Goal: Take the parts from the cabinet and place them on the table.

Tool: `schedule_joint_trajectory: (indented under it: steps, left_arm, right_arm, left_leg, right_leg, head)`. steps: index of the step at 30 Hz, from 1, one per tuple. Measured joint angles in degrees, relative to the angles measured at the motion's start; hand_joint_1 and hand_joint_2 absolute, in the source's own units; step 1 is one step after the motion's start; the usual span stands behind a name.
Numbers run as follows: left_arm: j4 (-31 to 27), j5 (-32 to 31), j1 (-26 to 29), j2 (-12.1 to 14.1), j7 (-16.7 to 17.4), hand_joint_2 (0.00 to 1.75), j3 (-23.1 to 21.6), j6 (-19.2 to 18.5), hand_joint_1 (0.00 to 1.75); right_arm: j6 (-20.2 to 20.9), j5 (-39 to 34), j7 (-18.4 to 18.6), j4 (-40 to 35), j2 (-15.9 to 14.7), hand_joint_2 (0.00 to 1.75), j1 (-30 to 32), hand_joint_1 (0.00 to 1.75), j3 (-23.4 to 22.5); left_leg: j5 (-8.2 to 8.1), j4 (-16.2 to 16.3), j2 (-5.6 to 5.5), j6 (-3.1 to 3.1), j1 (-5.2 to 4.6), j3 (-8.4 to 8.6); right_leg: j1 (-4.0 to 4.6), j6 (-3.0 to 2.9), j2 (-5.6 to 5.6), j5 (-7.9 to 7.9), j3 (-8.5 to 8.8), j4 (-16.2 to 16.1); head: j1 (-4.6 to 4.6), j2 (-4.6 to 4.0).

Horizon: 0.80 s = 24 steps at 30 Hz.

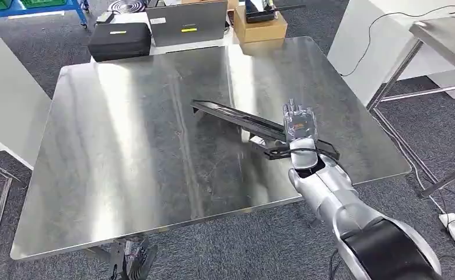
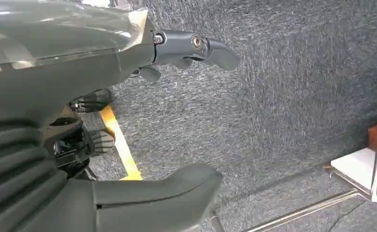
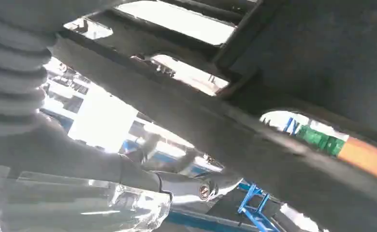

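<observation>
Reaching in from the near right corner of a bare steel table (image 1: 126, 151), the robot's silver right arm ends in its right hand (image 1: 298, 122), which sits over a long black part (image 1: 237, 119). The part is a flat, narrow frame with open cut-outs; it is held above the tabletop on a slant, one end near the middle of the table and the other end under the wrist, close to the right edge. The hand is wrapped in clear plastic and seen from behind, so it is hard to say how the fingers are holding the part. From the right wrist camera, the dark frame (image 3: 254, 145) crosses very close to the lens, with a finger (image 3: 196, 186) beneath it, though the contact itself is blurred. The left hand (image 2: 128, 121) hangs below the table over grey carpet (image 2: 293, 96), fingers (image 2: 196, 48) and thumb spread apart with nothing between them; a yellow floor stripe (image 2: 121, 150) runs under it. Beyond the far edge of the table stand a black case (image 1: 120, 39), a grey laptop (image 1: 187, 23) and a cardboard box (image 1: 260, 26). A white cable (image 1: 406, 149) trails down the carpet off the right edge.
</observation>
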Motion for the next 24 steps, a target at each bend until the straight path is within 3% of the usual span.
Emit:
schedule_joint_trajectory:
  steps: [3, 4, 5, 6, 8, 9, 10, 11, 13, 14, 15, 16, 17, 18, 22, 24]
  left_arm:
    - [0.3, 0.2, -0.3, 0.2, -0.1, 0.0, 0.0, -0.5, 0.0]
    - [0.3, 0.2, -0.4, 0.4, -0.1, 0.0, 0.0, -0.5, 0.0]
    - [0.4, 0.2, -0.3, 0.6, -0.1, 0.0, 0.0, -0.6, 0.0]
    - [0.5, 0.2, -0.3, 0.7, -0.1, 0.0, 0.0, -0.6, 0.0]
    - [0.7, 0.2, -0.3, 0.9, -0.1, 0.0, 0.0, -0.7, 0.0]
    - [0.8, 0.2, -0.3, 0.9, 0.0, 0.0, 0.0, -0.9, 0.0]
    - [0.9, 0.2, -0.3, 1.0, 0.2, 0.0, -0.1, -1.1, 0.0]
    - [1.0, 0.1, -0.3, 1.0, 0.5, 0.0, -0.3, -1.2, 0.0]
    - [1.2, -0.1, -0.1, 1.0, 1.0, 0.0, -0.9, -1.2, 0.0]
    - [1.2, -0.3, 0.0, 1.0, 1.2, 0.0, -1.1, -1.2, 0.0]
    - [1.3, -0.4, 0.0, 1.0, 1.6, 0.0, -1.4, -1.3, 0.0]
    - [1.3, -0.4, 0.0, 1.0, 1.9, 0.0, -1.8, -1.3, 0.0]
    - [1.4, -0.5, 0.1, 0.9, 1.9, 0.0, -2.2, -1.3, 0.0]
    - [1.4, -0.4, 0.2, 0.9, 1.9, 0.0, -2.4, -1.3, 0.0]
    - [1.5, 0.3, 0.4, 1.0, 0.3, 0.0, -2.4, -0.9, 0.0]
    - [1.6, 0.7, 0.5, 1.2, -0.6, 0.0, -2.4, -0.5, 0.0]
  right_arm:
    - [0.3, -0.5, -1.0, 0.2, 0.1, 0.0, 0.0, 0.0, -0.5]
    - [0.7, -1.0, -1.5, 0.2, 0.2, 0.0, 0.0, 0.0, -1.0]
    - [1.4, -1.7, -2.0, 0.2, 0.3, 0.0, -0.1, 0.0, -1.7]
    - [1.8, -2.1, -2.3, 0.2, 0.4, 0.0, -0.1, 0.0, -2.0]
    - [2.7, -2.8, -3.2, 0.4, 0.7, 0.0, -0.1, 0.0, -2.5]
    - [4.1, -3.9, -4.2, 0.5, 0.7, 0.0, 0.0, 0.0, -3.0]
    - [6.6, -5.8, -5.8, 0.7, 0.8, 0.0, 0.0, 0.0, -3.8]
    - [9.5, -7.7, -7.8, 0.8, 0.9, 0.0, 0.0, 0.0, -4.7]
    - [15.9, -11.9, -13.0, 1.1, 0.8, 0.0, 0.0, 0.0, -7.0]
    - [17.9, -13.7, -15.3, 1.1, 0.8, 0.0, 0.0, 0.0, -8.0]
    - [19.1, -15.3, -17.5, 1.1, 0.8, 0.0, 0.0, 0.0, -9.1]
    - [19.3, -16.9, -19.7, 1.1, 0.6, 0.0, -0.1, 0.0, -10.1]
    - [19.1, -18.2, -21.3, 1.1, 0.5, 0.0, 0.0, 0.0, -11.0]
    - [18.3, -19.7, -23.0, 0.9, 0.5, 0.0, 0.2, 0.0, -11.8]
    - [10.5, -30.0, -30.1, -4.1, 1.0, 0.0, 1.9, 0.0, -15.5]
    - [7.3, -35.4, -29.8, -11.4, 1.1, 0.0, 4.4, 0.0, -17.0]
  left_leg:
    - [0.3, -0.4, 0.04, -0.91, 0.33, 0.06]
    - [0.03, -0.2, 0.06, -1.24, 0.39, -0.16]
    - [-0.9, 1.0, 0.1, -1.75, 0.53, -0.92]
    - [-2.82, 3.8, 0.12, -2.17, 0.67, -2.16]
    - [-7.1, 13.2, 0.18, -2.87, 1.08, -6.83]
    - [-8.01, 16.8, 0.26, -3.11, 1.27, -8.84]
    - [-7.29, 17.5, 0.3, -3.24, 1.46, -9.56]
    - [-5.56, 15.5, 0.31, -3.31, 1.64, -8.96]
    - [-0.01, 5.3, 0.36, -3.39, 1.98, -4.15]
    - [1.44, 0.7, 0.34, -3.46, 2.18, -1.84]
    - [0.43, 0.0, 0.06, -3.32, 1.69, -0.79]
    - [1.01, -0.3, -0.01, -2.81, 1.94, -0.99]
    - [0.95, -0.3, 0.02, -2.98, 1.93, -1.12]
    - [1.02, -0.3, -0.1, -2.83, 1.77, -1.19]
    - [1.21, -0.3, -0.12, -2.38, 1.55, -1.42]
    - [1.16, -0.3, -0.12, -2.23, 1.53, -1.42]
  right_leg:
    - [0.4, -0.72, 0.08, 0.25, -0.16, 0.1]
    - [-0.37, -1.22, 0.08, 0.59, 0.1, -0.4]
    - [-0.44, -1.26, 0.12, 0.62, 0.21, -0.5]
    - [-0.56, -1.55, 0.09, 0.66, 0.21, -0.5]
    - [-0.57, -1.63, 0.09, 0.59, 0.16, -0.5]
    - [-0.57, -1.64, 0.08, 0.56, 0.16, -0.4]
    - [-0.63, -1.66, 0.09, 0.5, 0.2, -0.4]
    - [-0.73, -1.61, 0.1, 0.45, 0.25, -0.4]
    - [-1.03, -1.11, 0.12, 0.14, 0.55, -0.4]
    - [-1.0, -0.9, 0.12, 0.02, 0.65, -0.4]
    - [-0.43, -0.47, 0.09, -0.12, 0.25, -0.4]
    - [-0.27, -0.4, 0.01, -0.32, 0.03, -0.1]
    - [-0.34, -1.1, 0.0, -0.37, 0.14, -0.2]
    - [-0.34, -1.0, -0.01, -0.16, 0.19, -0.4]
    - [-0.52, -0.26, -0.09, 0.39, 0.32, -1.1]
    - [-0.52, -0.19, -0.09, 0.42, 0.37, -1.3]
  head:
    - [0.07, 0.0]
    - [0.07, 0.0]
    - [-0.04, 0.0]
    - [-0.5, 0.0]
    - [-0.7, 0.0]
    - [-0.7, 0.0]
    - [-0.7, 0.0]
    - [-0.74, 0.0]
    - [-0.78, 0.0]
    - [-0.87, 0.0]
    - [-1.12, 0.0]
    - [-0.85, 0.0]
    - [-0.68, 0.0]
    - [-0.48, 0.0]
    - [-0.37, 0.0]
    - [-0.28, 0.0]
